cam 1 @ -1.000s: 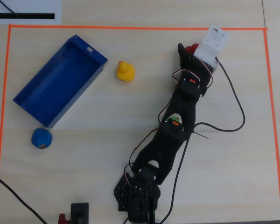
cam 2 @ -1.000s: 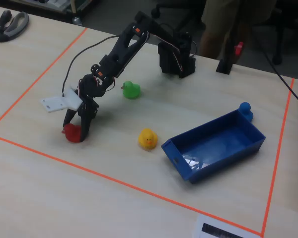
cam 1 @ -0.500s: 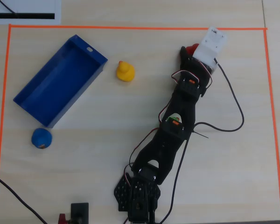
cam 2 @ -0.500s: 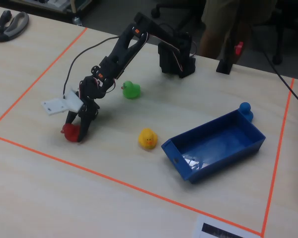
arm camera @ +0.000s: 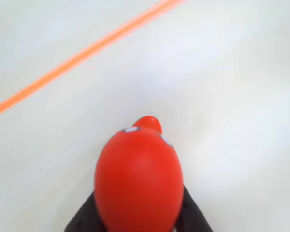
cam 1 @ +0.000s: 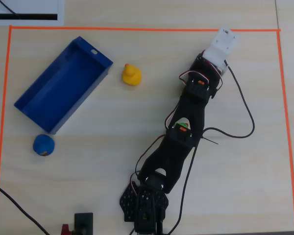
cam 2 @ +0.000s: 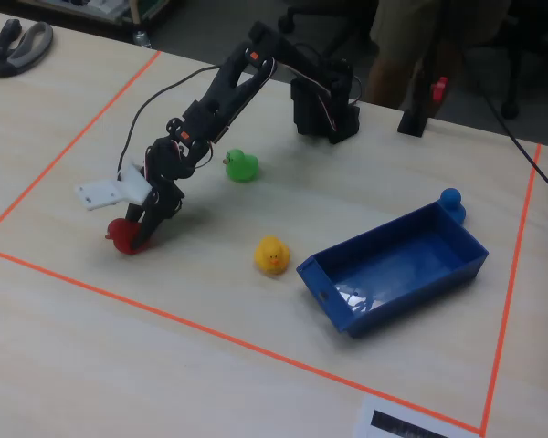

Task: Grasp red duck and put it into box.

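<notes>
Pale tabletop, glossy red duck

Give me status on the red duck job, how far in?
Done: gripper has closed on the red duck, black fingers on both sides. In hand: duck sits low by the orange tape line. Left: carry past the yellow duck to the empty blue box, release.

Pale wooden table bordered by orange tape. Yellow duck stands toward the table's far edge in the overhead view; small blue ball-like toy near its left edge. Green duck shows in the fixed view.
</notes>
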